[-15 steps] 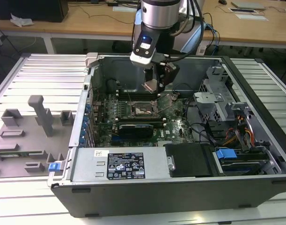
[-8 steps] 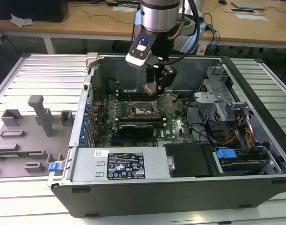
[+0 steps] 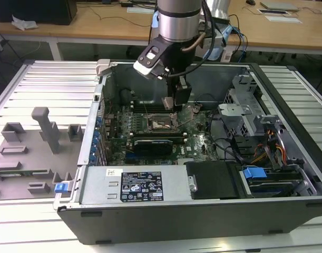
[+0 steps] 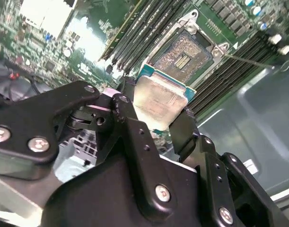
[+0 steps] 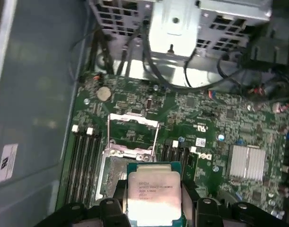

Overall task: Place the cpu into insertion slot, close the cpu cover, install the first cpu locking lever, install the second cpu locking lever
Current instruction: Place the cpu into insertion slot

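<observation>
Pinching the chip [image 4: 159, 98] by two opposite edges in the claw [image 4: 153, 108], hovering just above the bare gold socket [image 4: 182, 56] on the green board [image 5: 215, 118], with the cover frame [image 5: 135, 120] swung open

A silver-grey cylindrical robot arm [image 3: 176, 21] carries a white-and-black camera module [image 3: 150, 59] and looping cables [image 3: 195, 45]; its matte black gripper [image 4: 161, 101] is studded with silver screws [image 4: 162, 192].

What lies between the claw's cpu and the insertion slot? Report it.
Nothing: in the second wrist view the claw grips the cpu near the insertion slot, and the stretch between them is bare.
</observation>
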Controlling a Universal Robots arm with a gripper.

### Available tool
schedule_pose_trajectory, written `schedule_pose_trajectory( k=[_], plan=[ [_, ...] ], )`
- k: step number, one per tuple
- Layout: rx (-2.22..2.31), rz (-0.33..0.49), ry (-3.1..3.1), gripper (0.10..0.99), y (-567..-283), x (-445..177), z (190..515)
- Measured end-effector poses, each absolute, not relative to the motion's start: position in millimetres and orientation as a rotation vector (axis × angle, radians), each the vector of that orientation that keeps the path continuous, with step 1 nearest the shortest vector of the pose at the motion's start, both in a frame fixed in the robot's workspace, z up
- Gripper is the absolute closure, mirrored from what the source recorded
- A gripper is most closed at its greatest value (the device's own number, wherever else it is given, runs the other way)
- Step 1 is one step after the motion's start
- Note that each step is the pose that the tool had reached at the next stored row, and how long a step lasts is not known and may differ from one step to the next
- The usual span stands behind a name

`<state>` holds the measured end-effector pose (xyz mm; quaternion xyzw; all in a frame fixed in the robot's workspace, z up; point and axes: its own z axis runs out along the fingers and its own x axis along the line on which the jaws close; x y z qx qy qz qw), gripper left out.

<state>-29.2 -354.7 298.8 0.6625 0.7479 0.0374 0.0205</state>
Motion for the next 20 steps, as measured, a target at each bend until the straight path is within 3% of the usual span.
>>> schedule_pose_trajectory(
  k=[20],
  plan=[
    [2.157,0.132,2.192,0.545,-334.6,-43.4,252.0]
  ],
)
